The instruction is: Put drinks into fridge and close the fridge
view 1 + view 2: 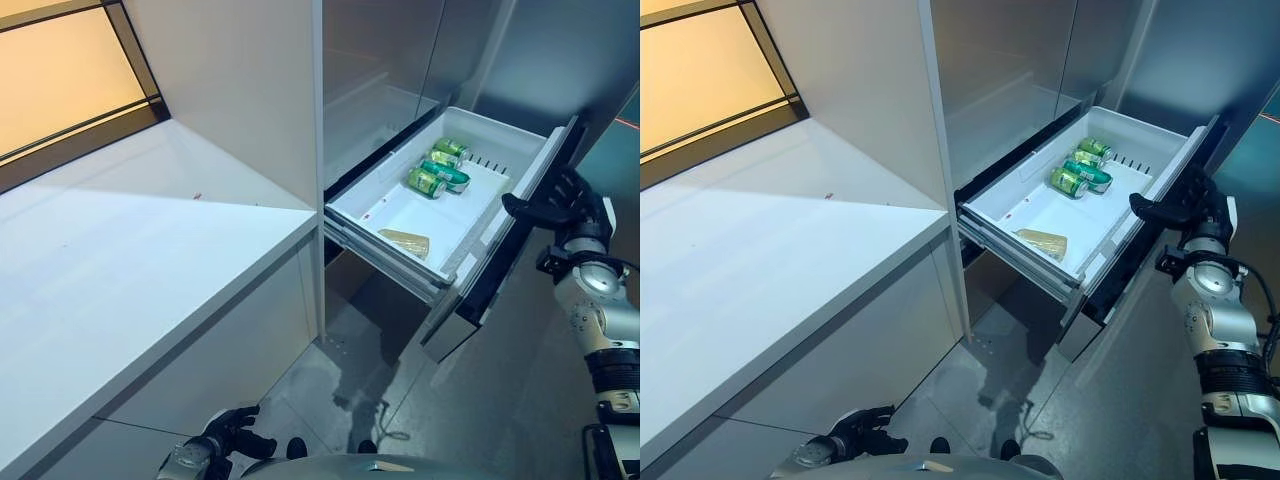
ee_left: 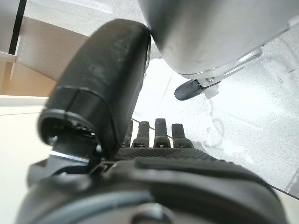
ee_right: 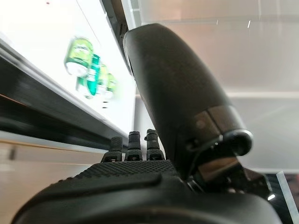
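I'm seeing my left hand (image 1: 225, 432) hanging relaxed low over the grey floor (image 1: 330, 390) beside the white table (image 1: 120, 250); my right hand (image 1: 560, 200), fingers straight, is moving beside the pulled-out fridge drawer (image 1: 470, 250), green cans (image 1: 440, 170) lying inside at its far end, labels unreadable

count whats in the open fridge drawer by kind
green cans: 4
flat tan packet: 1
total: 5, all lying in the white drawer
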Controlling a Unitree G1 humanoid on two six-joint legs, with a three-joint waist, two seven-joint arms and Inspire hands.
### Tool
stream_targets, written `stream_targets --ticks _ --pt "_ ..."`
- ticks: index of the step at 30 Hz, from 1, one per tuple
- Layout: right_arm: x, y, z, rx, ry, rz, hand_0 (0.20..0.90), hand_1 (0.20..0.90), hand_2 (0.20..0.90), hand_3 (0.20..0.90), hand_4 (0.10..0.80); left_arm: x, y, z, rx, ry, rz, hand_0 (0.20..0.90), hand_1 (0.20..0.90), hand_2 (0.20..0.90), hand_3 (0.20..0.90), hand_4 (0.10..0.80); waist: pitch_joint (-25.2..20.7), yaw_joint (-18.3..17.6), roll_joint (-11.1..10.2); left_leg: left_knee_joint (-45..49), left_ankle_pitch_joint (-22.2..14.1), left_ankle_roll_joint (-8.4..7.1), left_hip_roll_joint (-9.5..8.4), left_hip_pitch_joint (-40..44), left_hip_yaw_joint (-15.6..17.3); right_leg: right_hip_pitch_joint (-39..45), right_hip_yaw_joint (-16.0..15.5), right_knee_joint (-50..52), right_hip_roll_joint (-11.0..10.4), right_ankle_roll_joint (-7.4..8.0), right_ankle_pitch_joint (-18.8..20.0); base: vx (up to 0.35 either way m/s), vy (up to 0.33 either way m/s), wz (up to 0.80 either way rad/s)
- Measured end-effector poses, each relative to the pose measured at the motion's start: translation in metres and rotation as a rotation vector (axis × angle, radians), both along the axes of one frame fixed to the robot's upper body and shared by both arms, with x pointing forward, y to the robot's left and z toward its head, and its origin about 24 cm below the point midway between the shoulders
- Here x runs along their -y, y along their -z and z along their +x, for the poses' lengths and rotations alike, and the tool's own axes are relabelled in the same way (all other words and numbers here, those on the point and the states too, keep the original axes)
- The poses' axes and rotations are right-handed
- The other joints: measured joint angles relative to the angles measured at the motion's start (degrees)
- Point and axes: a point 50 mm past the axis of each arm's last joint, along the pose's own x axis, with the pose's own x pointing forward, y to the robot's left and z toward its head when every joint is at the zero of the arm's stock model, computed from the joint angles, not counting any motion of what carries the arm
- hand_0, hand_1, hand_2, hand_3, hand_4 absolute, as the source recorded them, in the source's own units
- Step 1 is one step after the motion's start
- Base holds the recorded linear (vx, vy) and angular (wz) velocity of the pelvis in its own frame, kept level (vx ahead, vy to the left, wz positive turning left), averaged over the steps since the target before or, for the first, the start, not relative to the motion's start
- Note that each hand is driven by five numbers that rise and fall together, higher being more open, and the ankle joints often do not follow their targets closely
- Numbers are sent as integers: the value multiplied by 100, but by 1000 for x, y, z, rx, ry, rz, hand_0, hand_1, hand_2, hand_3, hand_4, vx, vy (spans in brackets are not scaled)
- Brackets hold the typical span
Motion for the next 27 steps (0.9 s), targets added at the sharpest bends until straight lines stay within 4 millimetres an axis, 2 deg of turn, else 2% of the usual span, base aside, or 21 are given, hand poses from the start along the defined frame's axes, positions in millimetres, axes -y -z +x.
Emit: stream_targets --ticks 2,9,12,14,18,23,25,27 --pt "1 8 -2 -23 19 23 900 900 900 900 800 0 0 0 1 -1 3 900 900 900 900 800 -5 5 8 1 1 1 -6 2 -47 22 -48 0 -6 -1 0 68 -13 10" --pt "5 15 -4 2 64 40 900 900 900 900 800 1 0 0 0 7 6 900 900 900 900 800 -4 21 10 45 4 3 -16 -29 -121 28 -102 4 -8 -3 -3 32 -27 6" --pt "15 16 -8 44 121 98 900 900 900 900 800 3 -3 11 25 32 10 900 900 900 900 800 126 95 20 267 -37 11 -39 -173 -155 -29 -157 70 -30 -1 -5 -70 -16 9" --pt "21 7 -8 125 173 130 900 900 900 900 800 6 -7 26 75 56 9 900 900 900 900 800 348 149 64 681 -165 15 -48 -517 -173 -343 -202 454 -52 -13 -141 -166 13 8" --pt "23 -19 7 275 231 225 900 900 900 900 800 7 -18 53 161 71 27 900 900 900 900 800 837 163 82 1337 -314 52 -92 -1071 -225 -1032 -207 1387 -106 -50 -414 -121 28 3" --pt "21 -49 19 417 220 270 900 900 900 900 800 7 -29 77 252 43 26 900 900 900 900 800 1251 180 33 2163 -595 120 -199 -1794 -180 -1932 -100 2581 -283 -35 -853 -97 65 -3" --pt "20 -55 21 442 215 276 900 900 900 900 800 7 -33 82 280 30 21 900 900 900 900 800 1342 186 38 2383 -659 137 -205 -1960 -149 -2097 -74 2781 -316 -29 -899 -42 57 -4" --pt "17 -44 24 382 207 293 900 900 900 900 800 9 -37 89 305 24 11 900 900 900 900 800 1455 222 66 2662 -720 168 -244 -2186 -155 -2319 -50 3056 -362 -16 -955 -74 95 0"
